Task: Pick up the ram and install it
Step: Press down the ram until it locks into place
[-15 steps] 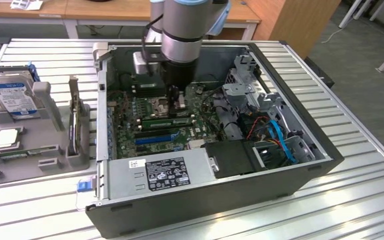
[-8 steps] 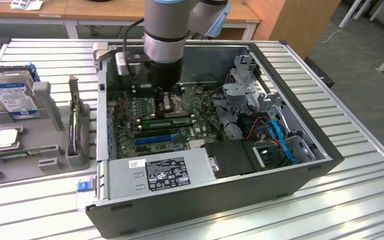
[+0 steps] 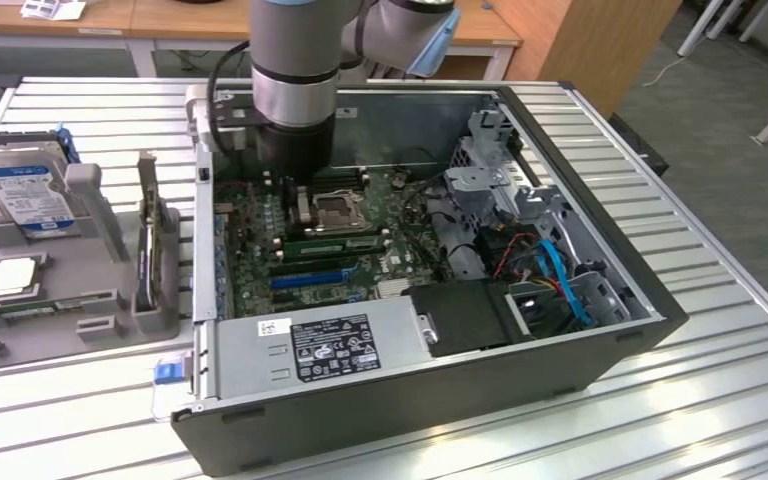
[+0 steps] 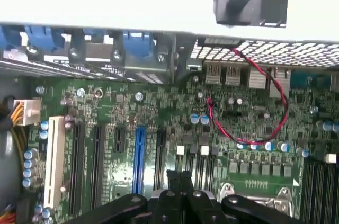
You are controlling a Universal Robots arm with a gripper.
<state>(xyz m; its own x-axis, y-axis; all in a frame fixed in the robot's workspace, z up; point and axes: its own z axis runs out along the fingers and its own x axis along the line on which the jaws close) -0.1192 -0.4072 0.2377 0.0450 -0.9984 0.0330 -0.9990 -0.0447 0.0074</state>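
Note:
The ram [image 3: 24, 309], a narrow green stick, lies flat in the grey fixture [image 3: 91, 300] on the exterior view's left, outside the computer case. My arm [image 3: 291, 90] reaches down into the open case [image 3: 624, 300] near its far left corner. My gripper [image 4: 180, 180] hangs over the green motherboard [image 4: 159, 107]. Its black fingers [image 4: 174, 179] are pressed together with nothing between them. Beneath them run memory slots; the expansion slots, one of them blue [image 4: 139, 155], lie to the left in the wrist view. The processor socket [image 3: 331, 212] sits just beside the gripper, and dark memory slots [image 4: 320, 187] lie past it.
The fixture also carries a hard drive [image 3: 24, 190], a square silvery chip [image 3: 11, 275] and an upright dark card [image 3: 155, 250]. Inside the case are the power supply [image 3: 324, 345], blue and red cables [image 3: 551, 265] and a metal drive cage [image 3: 491, 180]. A red-black wire [image 4: 265, 102] loops over the board.

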